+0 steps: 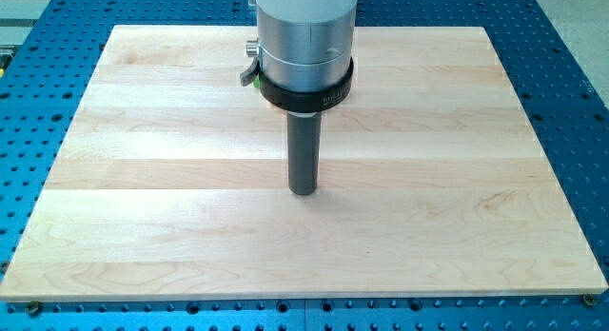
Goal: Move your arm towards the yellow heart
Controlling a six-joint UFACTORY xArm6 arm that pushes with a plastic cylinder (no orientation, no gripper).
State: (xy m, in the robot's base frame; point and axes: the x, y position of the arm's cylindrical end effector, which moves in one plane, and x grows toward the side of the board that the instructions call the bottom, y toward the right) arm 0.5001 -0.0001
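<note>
Nearest the view's bottom: blue perforated base plate [285, 315], a strip of it showing below the wooden board [143, 179] and more of it to the left and right of my tip. Wooden board: pale, made of lengthwise planks, lying flat on the base plate and filling most of the view; its left part, left of my tip, shows only bare grain. Small green piece [249, 77]: up and left of my tip, just beside the left edge of the silver arm housing [304, 31], mostly hidden by it, so its shape cannot be told; a small metal fitting [251, 49] sits just above it. Silver arm housing: comes down from the view's top at centre, ringed at its lower end by a black collar [306, 90]. Dark rod: straight, upright, dropping from the collar. My tip [304, 191]: plain rod end with nothing to open, close or hold, set on the board near its middle, touching no block. Yellow heart: not visible anywhere on the board. Right of my tip: bare planks, then base plate
</note>
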